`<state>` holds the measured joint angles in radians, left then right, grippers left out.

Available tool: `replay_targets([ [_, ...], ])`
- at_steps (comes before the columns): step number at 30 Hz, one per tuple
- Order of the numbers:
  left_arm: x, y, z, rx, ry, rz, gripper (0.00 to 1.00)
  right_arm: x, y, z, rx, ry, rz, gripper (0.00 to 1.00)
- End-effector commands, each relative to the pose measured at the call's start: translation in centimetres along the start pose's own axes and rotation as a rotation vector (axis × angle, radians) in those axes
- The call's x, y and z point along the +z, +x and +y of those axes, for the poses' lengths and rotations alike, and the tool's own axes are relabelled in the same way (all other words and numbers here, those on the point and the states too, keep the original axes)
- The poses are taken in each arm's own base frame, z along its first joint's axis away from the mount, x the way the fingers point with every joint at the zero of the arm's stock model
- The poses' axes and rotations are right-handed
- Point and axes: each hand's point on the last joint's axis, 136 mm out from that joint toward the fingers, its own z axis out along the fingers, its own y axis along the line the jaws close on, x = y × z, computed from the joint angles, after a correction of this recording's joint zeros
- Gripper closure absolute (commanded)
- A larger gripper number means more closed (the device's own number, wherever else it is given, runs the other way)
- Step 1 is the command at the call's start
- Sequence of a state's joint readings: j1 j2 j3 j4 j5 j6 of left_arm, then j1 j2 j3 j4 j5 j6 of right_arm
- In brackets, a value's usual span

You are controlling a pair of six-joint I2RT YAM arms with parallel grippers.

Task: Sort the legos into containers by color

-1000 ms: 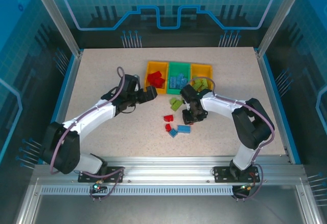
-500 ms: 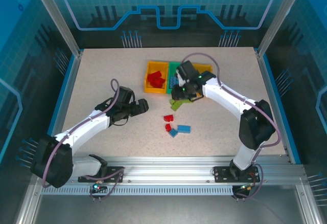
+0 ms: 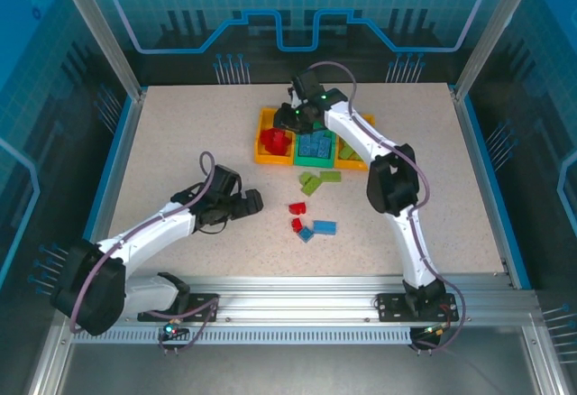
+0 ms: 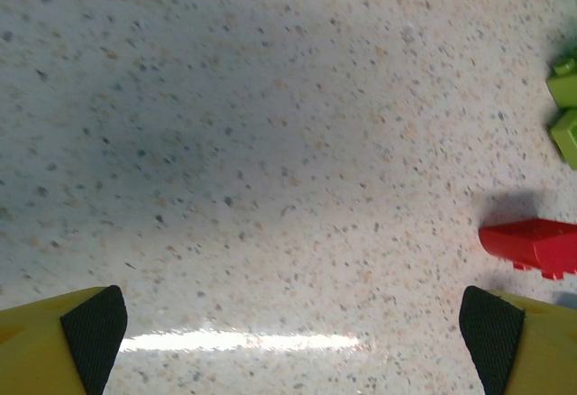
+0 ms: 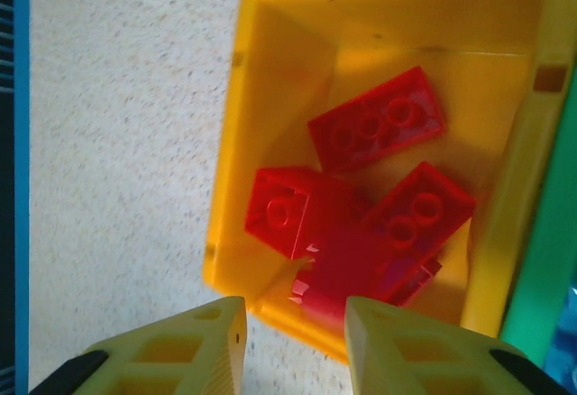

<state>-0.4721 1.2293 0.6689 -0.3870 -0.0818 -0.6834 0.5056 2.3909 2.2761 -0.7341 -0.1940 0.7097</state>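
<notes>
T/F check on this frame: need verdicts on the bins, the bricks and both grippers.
1. The left gripper hangs open over bare table. True.
2. The right gripper is above the left yellow bin, which holds red bricks. True.
3. The green bin holds red bricks too. False: it holds blue bricks.
4. Every brick is already binned. False: loose green bricks, loose red bricks and loose blue bricks lie on the table in front of the bins.

No text, label, brand, number or sign can be read on anything here.
</notes>
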Motion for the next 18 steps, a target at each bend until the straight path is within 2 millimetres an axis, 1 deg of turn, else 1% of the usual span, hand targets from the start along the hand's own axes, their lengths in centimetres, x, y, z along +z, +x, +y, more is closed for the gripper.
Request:
replay_targets([
  [1,0.0,1.7,-0.8,-0.021,0.002,0.048,0.01,0.9,-0.2,-2.1,0.081,0.057,0.036,0.57],
  [3,0.0,2.5,-1.9,0.005,0.019,0.055,0.01,1.3,-0.3,-2.2,0.086,0.049,0.038,0.50],
  [5,0.1,3.2,-2.8,0.024,0.024,0.067,0.01,1.5,-0.2,-1.9,0.083,0.033,0.042,0.38],
  [9,0.1,4.5,-5.1,0.038,0.063,0.096,0.01,0.5,0.0,-0.5,0.041,0.005,0.038,0.29],
  [11,0.2,5.2,-6.5,0.051,0.081,0.115,0.01,-0.4,0.3,0.2,0.025,-0.010,0.034,0.22],
  [12,0.3,5.5,-7.0,0.054,0.085,0.124,0.01,-0.9,0.3,0.5,0.019,-0.017,0.029,0.20],
  [14,0.7,6.2,-8.3,0.059,0.102,0.151,0.01,-2.0,0.5,0.7,0.014,-0.019,0.019,0.18],
  [15,0.8,6.4,-9.0,0.056,0.113,0.160,0.01,-3.0,0.4,1.1,0.007,-0.028,0.003,0.18],
  [18,1.5,7.1,-10.6,0.044,0.133,0.187,0.01,-5.4,0.7,1.6,-0.013,-0.043,-0.020,0.17],
])
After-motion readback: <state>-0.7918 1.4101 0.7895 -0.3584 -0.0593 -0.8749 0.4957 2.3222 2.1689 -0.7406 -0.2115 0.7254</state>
